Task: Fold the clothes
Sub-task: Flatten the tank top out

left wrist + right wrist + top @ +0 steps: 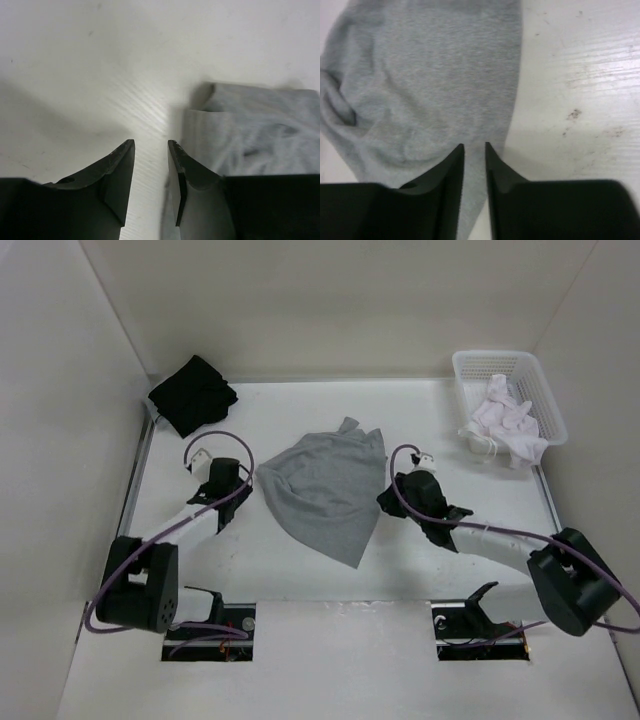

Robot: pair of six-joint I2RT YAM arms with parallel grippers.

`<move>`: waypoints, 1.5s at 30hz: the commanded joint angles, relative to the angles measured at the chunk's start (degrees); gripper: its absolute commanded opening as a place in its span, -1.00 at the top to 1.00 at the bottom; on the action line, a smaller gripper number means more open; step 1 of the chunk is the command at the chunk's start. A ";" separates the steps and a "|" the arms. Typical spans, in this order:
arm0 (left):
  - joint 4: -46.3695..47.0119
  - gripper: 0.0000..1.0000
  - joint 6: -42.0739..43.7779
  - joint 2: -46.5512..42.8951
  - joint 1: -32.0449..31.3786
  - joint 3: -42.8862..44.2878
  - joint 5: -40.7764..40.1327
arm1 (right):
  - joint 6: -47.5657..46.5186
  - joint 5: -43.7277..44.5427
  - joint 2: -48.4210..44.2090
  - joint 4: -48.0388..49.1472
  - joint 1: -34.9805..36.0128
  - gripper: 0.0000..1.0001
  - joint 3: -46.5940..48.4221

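Observation:
The clothes, one heather-grey T-shirt (325, 485), lie bunched in a rough folded wedge in the middle of the table. My left gripper (245, 478) sits at the shirt's left edge. In the left wrist view the gripper (151, 145) is open, with bare table between its fingers and the shirt (255, 130) just to the right. My right gripper (385, 500) is at the shirt's right edge. In the right wrist view the gripper (474, 146) hangs over the hem of the shirt (420, 75), its jaws a narrow gap apart with flat cloth showing through.
A black garment (192, 393) lies folded at the back left corner. A white plastic basket (540, 390) at the back right holds white garments (500, 420), some spilling over its front rim. White walls close in the table (300, 570) on three sides.

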 commanded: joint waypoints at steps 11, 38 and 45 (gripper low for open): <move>18.62 0.31 -1.45 8.90 0.39 -2.16 7.28 | 6.39 5.46 -7.05 -19.31 21.61 0.04 -1.70; 8.77 -0.20 17.70 8.16 -12.27 14.35 -0.39 | 26.09 16.18 -35.07 -40.59 9.87 1.00 -8.73; 4.30 -0.12 20.44 19.95 -13.23 21.12 11.41 | 13.97 13.29 -31.23 -33.84 3.00 0.99 -5.92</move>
